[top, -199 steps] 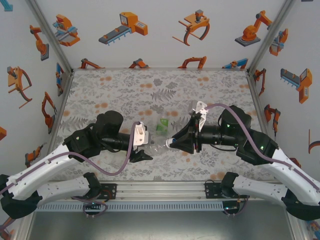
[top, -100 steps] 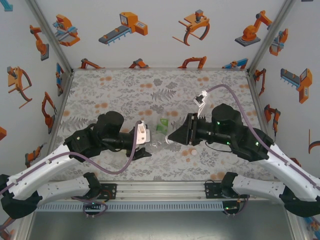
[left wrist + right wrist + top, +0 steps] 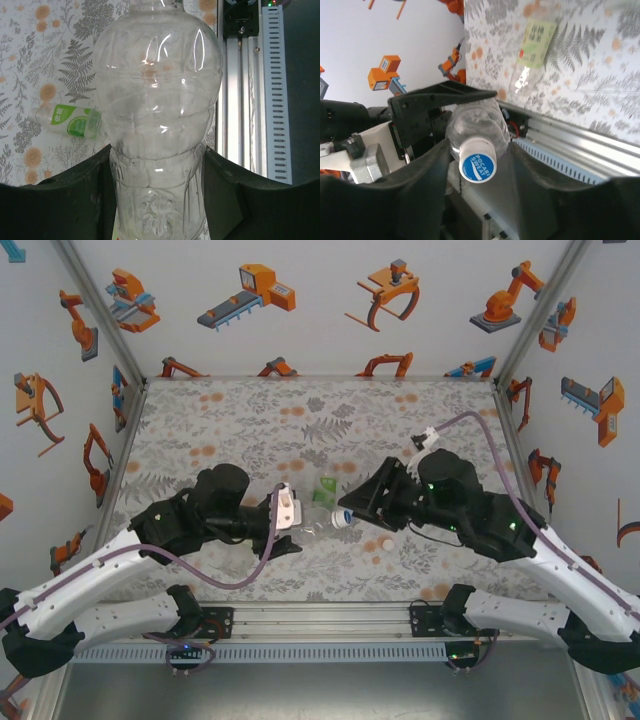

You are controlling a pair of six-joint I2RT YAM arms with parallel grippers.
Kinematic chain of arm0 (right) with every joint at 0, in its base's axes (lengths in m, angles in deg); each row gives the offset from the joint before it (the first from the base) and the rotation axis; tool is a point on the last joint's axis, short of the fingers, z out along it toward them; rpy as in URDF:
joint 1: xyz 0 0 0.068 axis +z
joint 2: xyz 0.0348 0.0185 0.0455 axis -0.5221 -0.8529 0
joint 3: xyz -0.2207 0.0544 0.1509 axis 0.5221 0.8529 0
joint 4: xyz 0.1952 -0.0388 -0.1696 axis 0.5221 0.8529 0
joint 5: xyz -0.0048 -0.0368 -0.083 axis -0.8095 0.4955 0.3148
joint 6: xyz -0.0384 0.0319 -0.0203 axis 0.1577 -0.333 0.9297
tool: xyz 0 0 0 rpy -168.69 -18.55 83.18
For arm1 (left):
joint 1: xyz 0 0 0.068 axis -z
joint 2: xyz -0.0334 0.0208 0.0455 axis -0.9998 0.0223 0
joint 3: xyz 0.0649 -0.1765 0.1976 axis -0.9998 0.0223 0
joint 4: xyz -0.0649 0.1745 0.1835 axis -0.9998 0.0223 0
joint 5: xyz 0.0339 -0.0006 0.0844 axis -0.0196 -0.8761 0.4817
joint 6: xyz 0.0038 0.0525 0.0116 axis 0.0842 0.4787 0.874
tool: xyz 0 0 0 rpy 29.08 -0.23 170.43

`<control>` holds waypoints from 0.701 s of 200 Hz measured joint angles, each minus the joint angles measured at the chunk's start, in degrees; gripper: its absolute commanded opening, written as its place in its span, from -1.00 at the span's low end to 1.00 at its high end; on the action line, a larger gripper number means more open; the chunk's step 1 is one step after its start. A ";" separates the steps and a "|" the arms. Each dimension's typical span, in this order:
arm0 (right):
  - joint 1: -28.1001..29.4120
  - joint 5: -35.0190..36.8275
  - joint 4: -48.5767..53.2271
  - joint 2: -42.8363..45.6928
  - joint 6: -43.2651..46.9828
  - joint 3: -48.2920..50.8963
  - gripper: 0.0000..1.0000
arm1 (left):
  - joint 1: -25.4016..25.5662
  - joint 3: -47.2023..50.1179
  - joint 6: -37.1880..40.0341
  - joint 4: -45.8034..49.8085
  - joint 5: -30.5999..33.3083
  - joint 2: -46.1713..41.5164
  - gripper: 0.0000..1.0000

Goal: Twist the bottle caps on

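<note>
Flower-print bench in a cartoon-papered booth.
The bench (image 3: 250,410) wore a grey cloth of ferns and orange blossoms from edge to edge. White walls (image 3: 320,340) printed with orange and blue machine cartoons rose at its far, left and right edges, and slanting aluminium posts (image 3: 100,310) met them at the far corners. Along the near edge ran a silver rail (image 3: 320,618), with a white slotted duct (image 3: 320,652) just outside it, then a dull grey metal sheet (image 3: 320,695).
</note>
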 measured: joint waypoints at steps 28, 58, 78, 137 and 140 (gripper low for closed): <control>0.00 1.60 -0.09 1.86 11.82 -3.26 0.16 | 0.09 0.00 0.00 -0.07 -0.31 -0.26 -1.00; 0.00 0.92 -1.11 4.59 23.54 -3.87 0.16 | 0.17 0.00 0.00 -0.15 -0.76 -0.59 -1.00; 0.00 -0.94 -2.21 5.53 30.03 -3.85 0.14 | 0.20 0.00 0.00 -0.15 -0.92 -0.85 -1.00; 0.00 -8.35 -4.17 4.74 45.20 -3.72 0.15 | 0.20 0.00 0.00 -0.33 -0.94 -1.03 -1.00; 0.00 -8.52 -4.22 4.74 45.59 -3.72 0.15 | 0.20 0.00 0.00 -0.33 -0.94 -1.03 -1.00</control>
